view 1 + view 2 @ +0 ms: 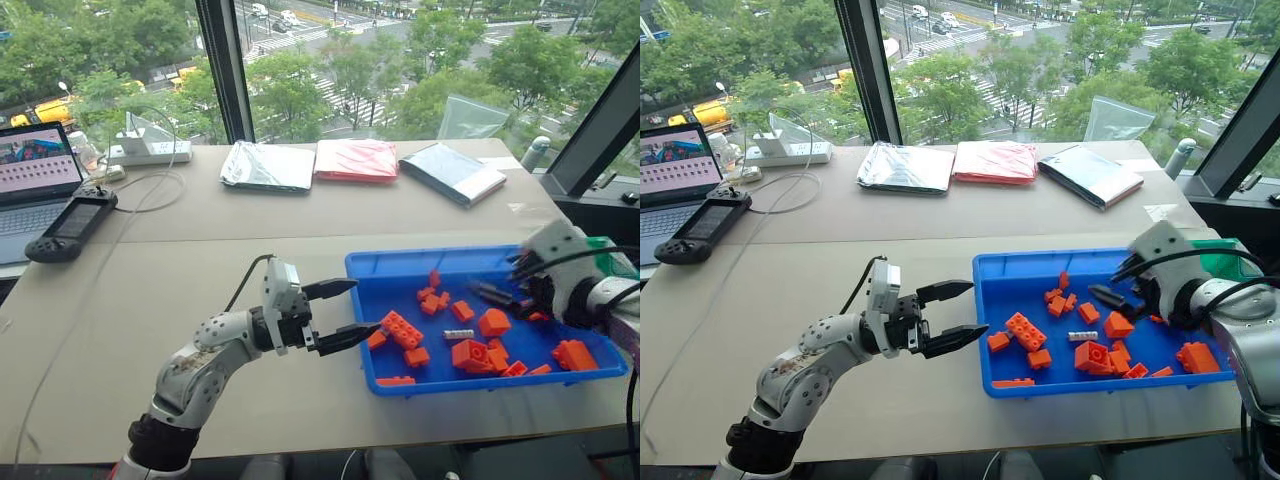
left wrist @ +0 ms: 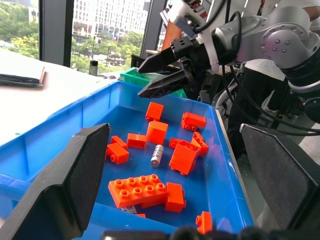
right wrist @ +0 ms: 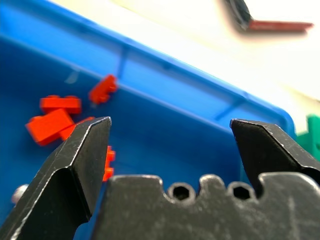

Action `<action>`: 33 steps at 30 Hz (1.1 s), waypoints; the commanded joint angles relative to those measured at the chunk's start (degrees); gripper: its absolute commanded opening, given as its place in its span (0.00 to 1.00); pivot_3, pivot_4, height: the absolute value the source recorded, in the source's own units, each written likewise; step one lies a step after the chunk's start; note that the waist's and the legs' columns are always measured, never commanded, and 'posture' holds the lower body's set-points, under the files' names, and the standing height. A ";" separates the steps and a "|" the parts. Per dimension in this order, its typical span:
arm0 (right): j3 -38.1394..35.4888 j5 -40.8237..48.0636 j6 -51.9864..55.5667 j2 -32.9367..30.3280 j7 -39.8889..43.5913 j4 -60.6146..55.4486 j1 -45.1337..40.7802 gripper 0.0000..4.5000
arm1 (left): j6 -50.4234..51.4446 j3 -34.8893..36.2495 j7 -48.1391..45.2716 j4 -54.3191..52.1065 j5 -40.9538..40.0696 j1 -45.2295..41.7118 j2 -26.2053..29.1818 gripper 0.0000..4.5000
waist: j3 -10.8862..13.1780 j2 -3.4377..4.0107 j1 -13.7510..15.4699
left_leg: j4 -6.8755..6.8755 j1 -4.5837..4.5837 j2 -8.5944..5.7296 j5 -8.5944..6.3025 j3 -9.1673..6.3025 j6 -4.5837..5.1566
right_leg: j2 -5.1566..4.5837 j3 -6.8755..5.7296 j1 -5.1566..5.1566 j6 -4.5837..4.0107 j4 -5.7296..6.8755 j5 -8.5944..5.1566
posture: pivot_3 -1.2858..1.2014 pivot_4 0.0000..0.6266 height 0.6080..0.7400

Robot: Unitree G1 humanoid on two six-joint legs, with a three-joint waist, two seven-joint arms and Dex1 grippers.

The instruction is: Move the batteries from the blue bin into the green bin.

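Nearest us, the left tool [image 1: 345,312] hangs spread at the blue bin [image 1: 400,262] rim. Our right tool [image 2: 167,70], also spread, hovers inside; two batteries lie among orange bricks [image 1: 401,330], so we risk pinching a brick.

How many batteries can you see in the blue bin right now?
2. One battery lies on the floor of the blue bin, near the middle among the orange bricks, and another is partly under the large orange brick. More could be hidden under bricks or behind the right gripper.
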 commanded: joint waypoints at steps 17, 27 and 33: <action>12.38 -8.37 -5.38 1.80 6.49 10.58 -5.95 0.60 | -2.89 -0.04 -0.37 -0.61 1.02 0.48 -0.29 1.00 | 0.00 -0.02 0.09 | 0.00 0.05 0.01 0.00 -0.02 0.00 | 0.00 0.00 0.04 0.00 0.00 0.00 | 0.52 0.24 1.00; 12.39 -8.33 -4.55 2.66 6.79 10.24 -5.57 0.05 | -2.96 -0.14 -0.75 -0.38 1.37 0.30 -0.69 1.00 | 0.00 -0.02 0.04 | 0.00 0.05 0.01 0.00 -0.02 0.00 | 0.00 0.01 0.03 -0.01 0.02 0.00 | 0.52 0.24 1.00; 8.99 -7.55 -3.70 3.91 4.37 9.68 -6.74 0.05 | -2.96 -0.10 -0.98 -0.28 1.61 0.24 -0.92 1.00 | 0.00 -0.02 0.03 | 0.00 0.06 0.01 0.00 -0.02 0.00 | 0.01 0.01 0.03 -0.01 0.02 0.00 | 0.52 0.24 1.00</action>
